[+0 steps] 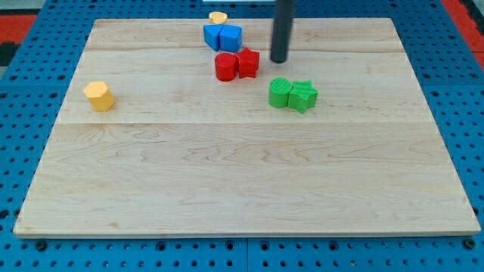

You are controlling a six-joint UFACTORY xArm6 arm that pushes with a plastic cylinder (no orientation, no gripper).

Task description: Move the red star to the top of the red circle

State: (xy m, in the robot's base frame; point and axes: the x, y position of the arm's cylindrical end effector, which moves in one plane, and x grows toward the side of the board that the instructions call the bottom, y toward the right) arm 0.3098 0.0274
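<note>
The red circle (225, 67) sits near the board's top middle. The red star (247, 62) touches it on the view's right side. My tip (279, 60) stands just to the right of the red star, a small gap apart from it, and above the green pair. The rod rises out of the view's top.
Two blue blocks (222, 36) sit touching just above the red pair, with a small yellow block (218, 17) at the board's top edge. A green circle (280, 92) and green star (303, 95) touch below my tip. A yellow hexagon (99, 96) lies at the left.
</note>
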